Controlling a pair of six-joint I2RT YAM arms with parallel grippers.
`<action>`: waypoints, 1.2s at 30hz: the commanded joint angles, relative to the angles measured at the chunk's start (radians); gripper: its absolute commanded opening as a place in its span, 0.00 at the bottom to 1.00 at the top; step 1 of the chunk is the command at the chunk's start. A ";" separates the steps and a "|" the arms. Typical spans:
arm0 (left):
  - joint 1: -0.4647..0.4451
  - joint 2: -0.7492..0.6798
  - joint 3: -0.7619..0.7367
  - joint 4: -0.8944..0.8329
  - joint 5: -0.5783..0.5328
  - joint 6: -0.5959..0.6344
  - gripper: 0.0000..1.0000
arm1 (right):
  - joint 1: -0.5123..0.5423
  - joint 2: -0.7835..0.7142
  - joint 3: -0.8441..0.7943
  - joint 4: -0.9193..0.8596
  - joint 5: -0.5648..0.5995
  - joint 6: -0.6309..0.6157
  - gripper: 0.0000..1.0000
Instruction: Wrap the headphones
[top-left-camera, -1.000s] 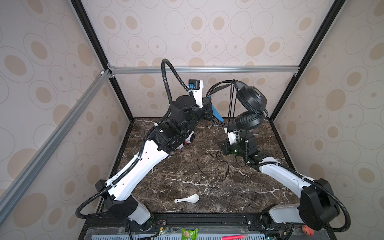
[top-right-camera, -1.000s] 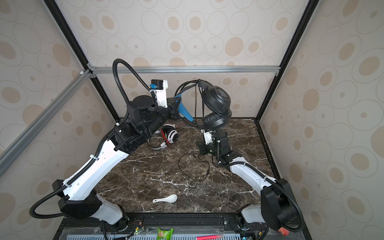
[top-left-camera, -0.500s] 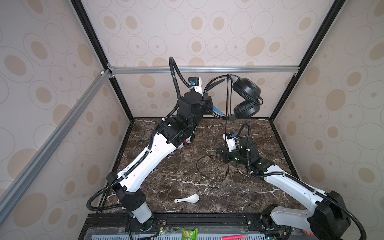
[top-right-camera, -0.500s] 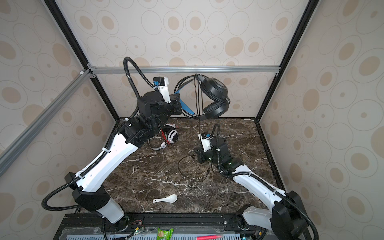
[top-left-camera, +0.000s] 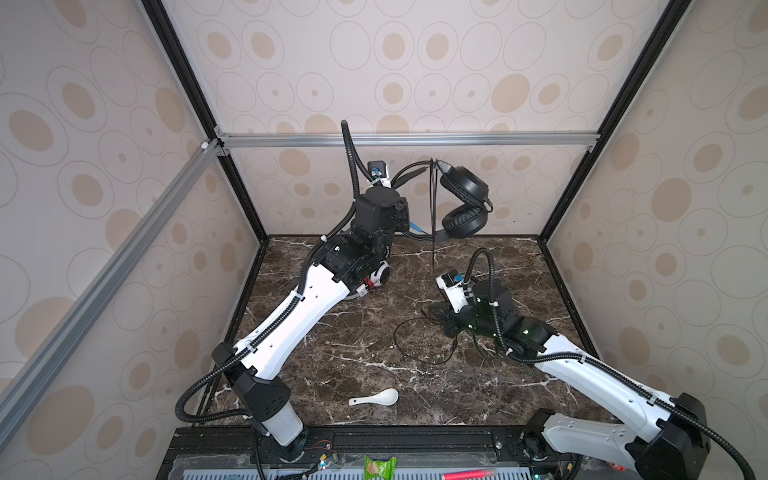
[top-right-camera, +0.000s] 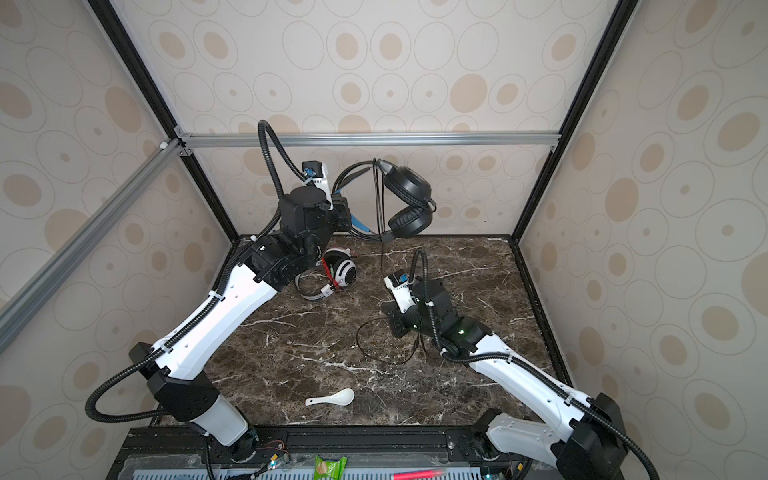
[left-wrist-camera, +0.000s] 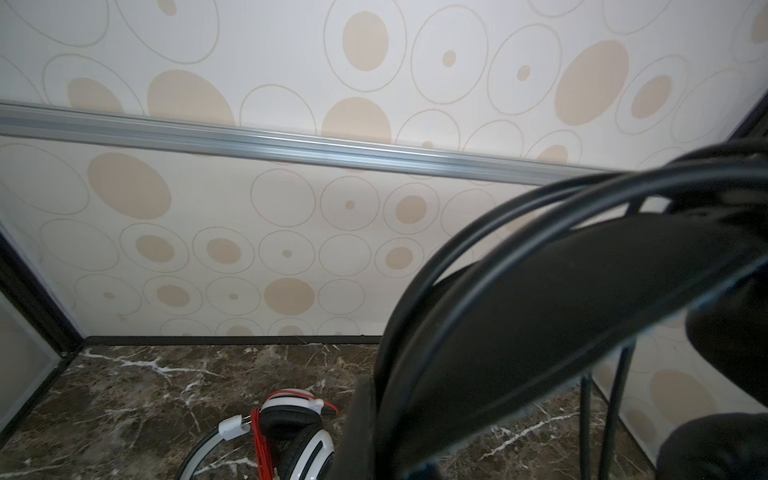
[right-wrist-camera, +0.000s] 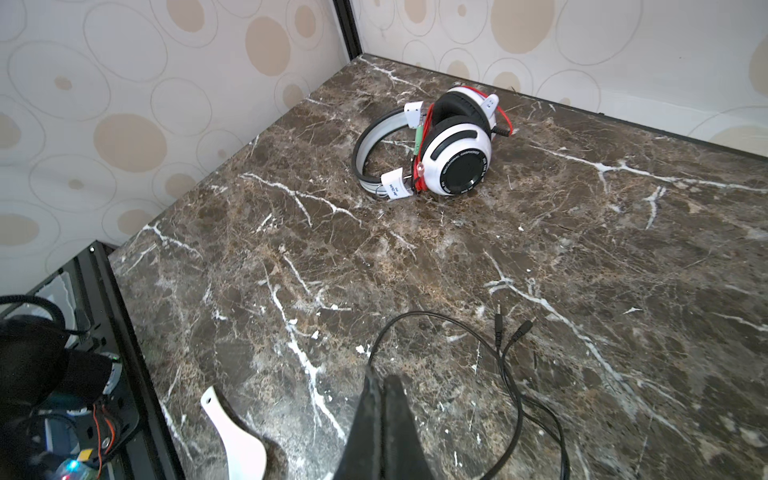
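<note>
The black headphones (top-left-camera: 465, 189) (top-right-camera: 409, 187) hang high near the back wall. My left gripper (top-left-camera: 409, 224) (top-right-camera: 351, 220) is shut on their headband (left-wrist-camera: 540, 311), which fills much of the left wrist view. Their black cord (top-left-camera: 433, 249) (top-right-camera: 381, 257) drops straight to the table. It ends in a loose loop (top-left-camera: 415, 345) (right-wrist-camera: 515, 399) with its plugs (right-wrist-camera: 498, 324) lying free. My right gripper (top-left-camera: 441, 311) (top-right-camera: 395, 320) (right-wrist-camera: 380, 378) is low over the table, shut and empty. The white headphones (top-right-camera: 343, 270) (right-wrist-camera: 457, 153) (left-wrist-camera: 299, 436) lie at the back left, wound with a red cord.
A white spoon (top-left-camera: 376, 398) (top-right-camera: 332, 398) (right-wrist-camera: 237, 436) lies near the table's front edge. Patterned walls close in the marble table (top-left-camera: 332, 353) on three sides. An aluminium rail (top-left-camera: 415, 139) crosses the back wall just above the raised headset.
My right gripper has come down from just under the headset to the table. The left arm has carried the black headphones back towards the rear wall.
</note>
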 joint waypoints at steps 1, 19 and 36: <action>0.014 -0.049 -0.006 0.099 -0.078 0.013 0.00 | 0.049 -0.001 0.067 -0.103 0.055 -0.078 0.00; 0.002 -0.065 -0.215 0.109 -0.261 0.340 0.00 | 0.106 0.115 0.432 -0.408 0.261 -0.309 0.00; -0.078 -0.102 -0.314 -0.009 -0.228 0.467 0.00 | 0.106 0.199 0.628 -0.494 0.507 -0.510 0.01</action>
